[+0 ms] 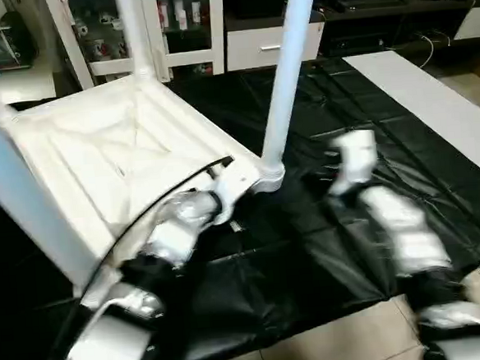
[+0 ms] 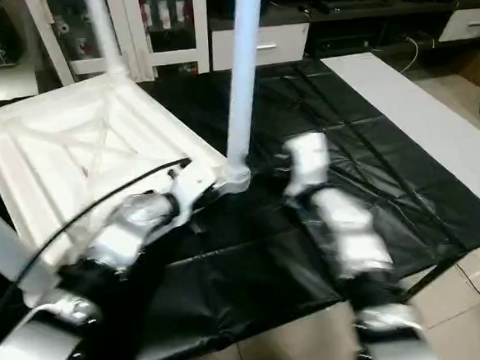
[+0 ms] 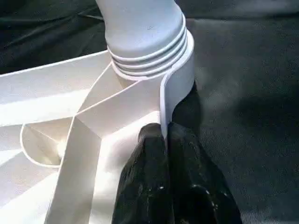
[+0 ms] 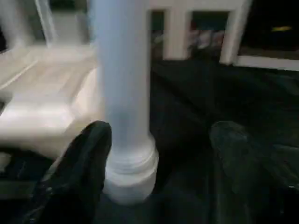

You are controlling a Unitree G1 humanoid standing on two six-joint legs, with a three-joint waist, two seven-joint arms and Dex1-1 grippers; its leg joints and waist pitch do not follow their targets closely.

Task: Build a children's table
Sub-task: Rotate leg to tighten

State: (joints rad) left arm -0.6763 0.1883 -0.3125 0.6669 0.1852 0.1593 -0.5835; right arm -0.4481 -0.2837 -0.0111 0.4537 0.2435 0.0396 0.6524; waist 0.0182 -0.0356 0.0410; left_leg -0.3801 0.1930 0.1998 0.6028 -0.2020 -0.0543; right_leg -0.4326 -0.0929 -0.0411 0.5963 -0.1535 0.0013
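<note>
Leg point(image 1: 286, 74) stands upright in the near corner socket point(image 1: 268, 176) of the upturned tabletop point(image 1: 122, 147) on the black sheet point(image 1: 367, 105). My right hand point(image 4: 154, 154), spread wide, nears its base from the right; my left hand point(image 3: 166, 135), pinched shut, grips the rim beside the socket.

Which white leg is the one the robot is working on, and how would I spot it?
Find the white tabletop lying upside down on the black sheet. Go to its corner nearest the robot's arms, where the left claw pinches the tabletop's edge. The leg standing up from that corner's round socket is the one: unlike the other legs, it has the right claw open to the right of its base.
</note>
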